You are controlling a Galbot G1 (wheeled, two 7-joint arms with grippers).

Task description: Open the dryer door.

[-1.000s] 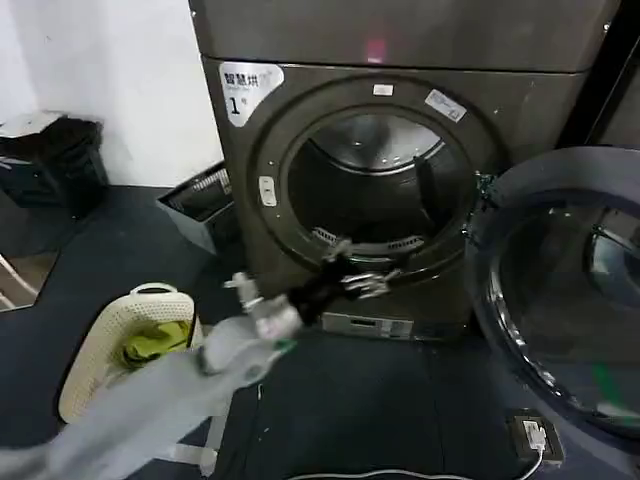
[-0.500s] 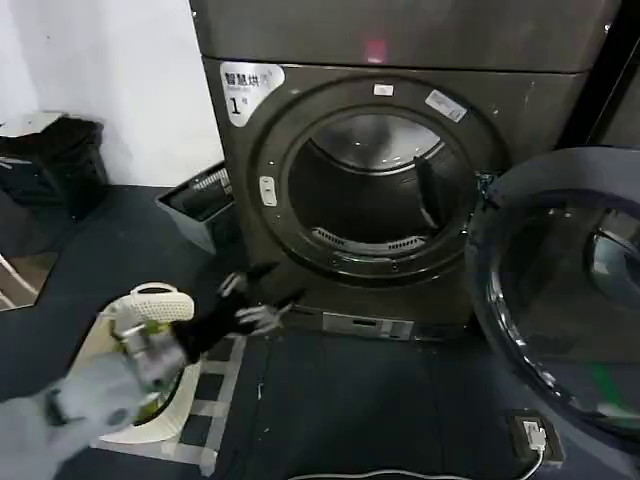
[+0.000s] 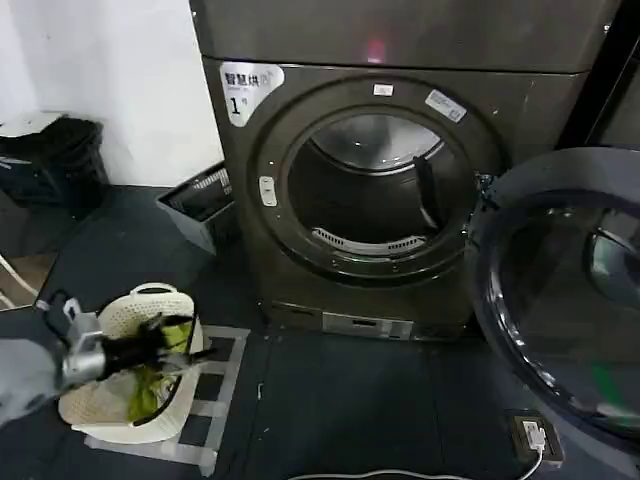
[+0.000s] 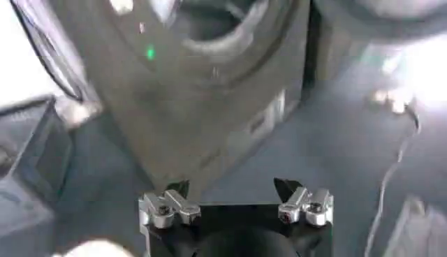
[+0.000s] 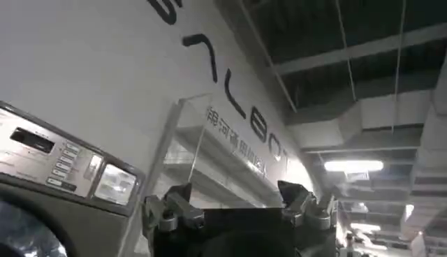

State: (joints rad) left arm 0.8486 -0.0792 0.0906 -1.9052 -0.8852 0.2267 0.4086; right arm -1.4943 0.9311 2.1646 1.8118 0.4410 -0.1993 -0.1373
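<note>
Head view shows the dryer door (image 3: 560, 290) already swung wide on its hinge to the right of the drum opening (image 3: 372, 180), its chrome rim and dark glass facing outward, well clear of the dryer front (image 3: 300, 260); the drum stands exposed, so the opening itself looks done. What has changed is the left gripper (image 3: 165, 345): a second ago it was up at the lower lip of the drum opening, half a second ago it was below and left of that lip, and now it hangs well away from the dryer, over the white laundry basket (image 3: 120, 400) on the floor to the dryer's lower left. In the left wrist view its fingers (image 4: 167, 206) stand apart with nothing between them, the dryer front ahead of them. I judge this a reach for the clothes in the basket; loading the laundry still remains. The right gripper (image 5: 237, 206) points up toward the ceiling, beside a machine's control panel (image 5: 63, 160); its fingers are likewise spread and empty.
</note>
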